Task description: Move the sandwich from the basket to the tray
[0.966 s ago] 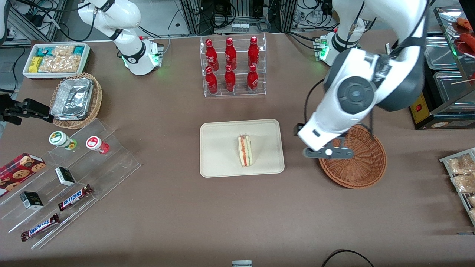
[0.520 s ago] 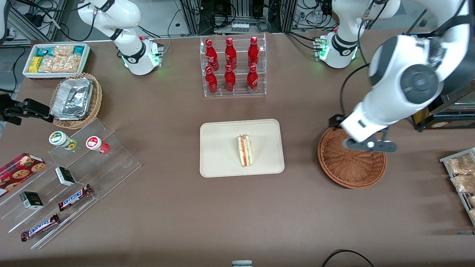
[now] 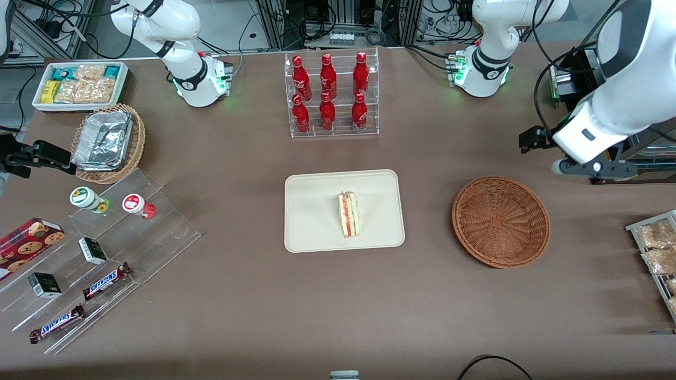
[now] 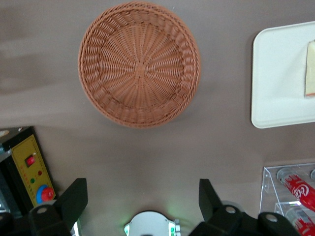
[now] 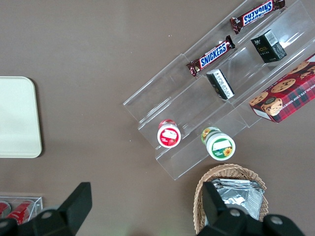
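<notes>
The sandwich point(image 3: 348, 214), a pale wedge with red and green filling along its cut edge, lies on the cream-beige tray point(image 3: 317, 232) at the table's middle. Its edge also shows in the left wrist view point(image 4: 310, 69) on the tray point(image 4: 275, 78). The round reddish-brown wicker basket point(image 3: 500, 221) is empty and stands beside the tray toward the working arm's end; it also shows in the left wrist view point(image 4: 139, 64). My gripper point(image 3: 591, 168) is open and empty, raised above the table, farther from the front camera than the basket; its dark fingers point(image 4: 74, 199) stand wide apart.
A clear rack of red bottles point(image 3: 330, 95) stands farther from the front camera than the tray. A black box with a yellow panel point(image 4: 29, 169) and metal trays point(image 3: 631, 79) are close by my gripper. A rack of snack packets point(image 3: 657, 253) sits at the working arm's end.
My gripper has moved off the basket, up and away from the front camera toward the working arm's end. The sandwich stays on the tray; the basket is now fully uncovered.
</notes>
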